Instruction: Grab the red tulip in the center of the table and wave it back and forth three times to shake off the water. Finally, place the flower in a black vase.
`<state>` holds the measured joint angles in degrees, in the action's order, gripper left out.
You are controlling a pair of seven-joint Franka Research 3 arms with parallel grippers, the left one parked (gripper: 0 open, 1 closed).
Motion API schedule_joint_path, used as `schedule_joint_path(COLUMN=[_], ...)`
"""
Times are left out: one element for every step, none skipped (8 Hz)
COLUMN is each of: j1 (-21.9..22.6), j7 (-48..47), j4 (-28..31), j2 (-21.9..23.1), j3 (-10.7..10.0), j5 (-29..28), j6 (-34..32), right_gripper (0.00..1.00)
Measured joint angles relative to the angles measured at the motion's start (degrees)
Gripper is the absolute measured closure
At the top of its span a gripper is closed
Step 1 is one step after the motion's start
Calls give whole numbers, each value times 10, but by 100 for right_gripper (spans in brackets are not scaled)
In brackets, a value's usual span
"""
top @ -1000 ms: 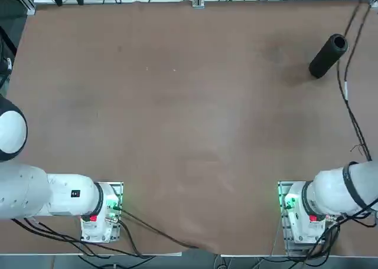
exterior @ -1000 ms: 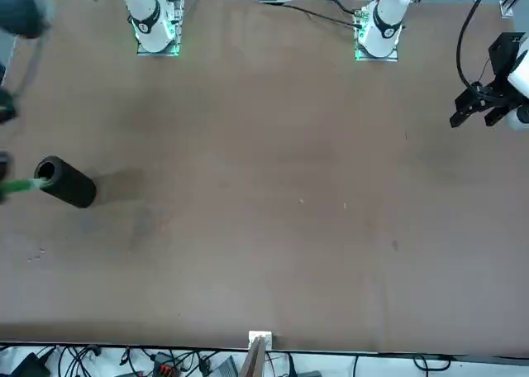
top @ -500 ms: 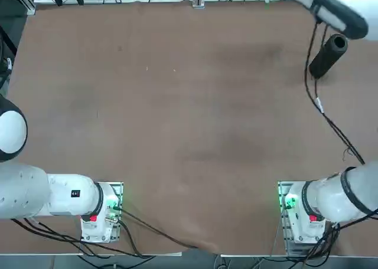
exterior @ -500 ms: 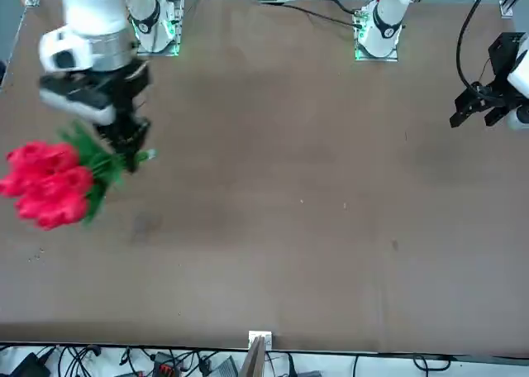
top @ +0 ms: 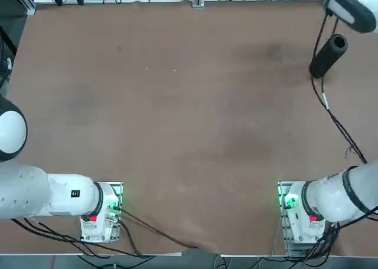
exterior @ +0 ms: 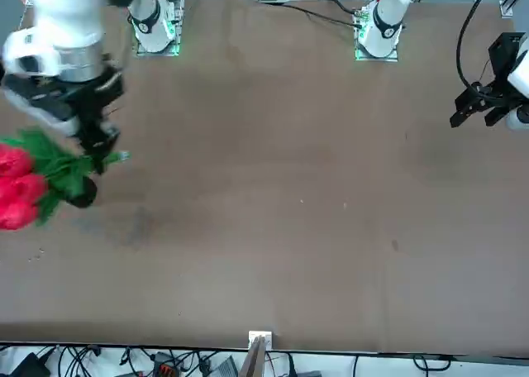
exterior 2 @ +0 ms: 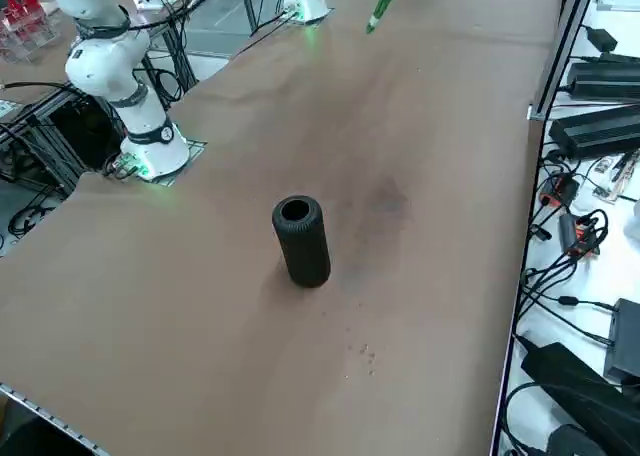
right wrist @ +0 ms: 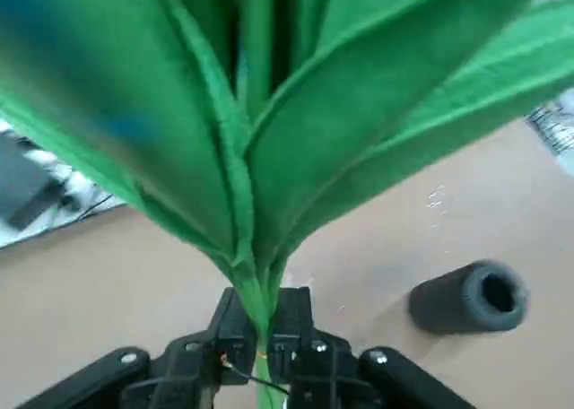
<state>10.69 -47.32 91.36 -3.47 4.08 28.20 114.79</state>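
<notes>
My right gripper (exterior: 101,152) hangs in the air over the table's (exterior: 289,228) right side, shut on the thin green stem of the red tulip (exterior: 18,193). The red buds and green leaves point out past the table's edge, and the stem's tip (exterior 2: 379,12) sticks out behind the fingers. The wrist view shows the leaves (right wrist: 296,113) filling the picture and my gripper (right wrist: 260,335) pinching the stem. The black vase (top: 328,55) stands upright on the table, below the held flower; it also shows as the black vase (exterior 2: 300,238) and the black vase (right wrist: 471,297).
The right arm's upper link (top: 345,6) reaches over the table's far right corner, and its cable (top: 333,118) trails over the table. Cables and power bricks (exterior 2: 600,126) lie beyond the table's edge. Both arm bases (top: 301,213) stand at the near edge.
The right arm has swung the tulip further toward the robot's right since half a second ago; the buds now reach past the front view's edge. A second ago the arm was out at that side. The vase has not moved.
</notes>
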Motion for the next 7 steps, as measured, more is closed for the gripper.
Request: schedule_joint_path(j1=[-47,-95,-136,-170,-194,-200,-191], j7=[52,108,172,231,268,281,276], j4=[0,1,1,2,3,3,2], j2=[0,0,-1,-3,-6,-7,-5], j3=[-12,-19,-21,-21,-21,-19,-4], j5=[-1,-13,-41,-73,-98,-109,-114], j6=[24,47,65,73,83,87,81], right_gripper=[89,89,89,89,89,89,89])
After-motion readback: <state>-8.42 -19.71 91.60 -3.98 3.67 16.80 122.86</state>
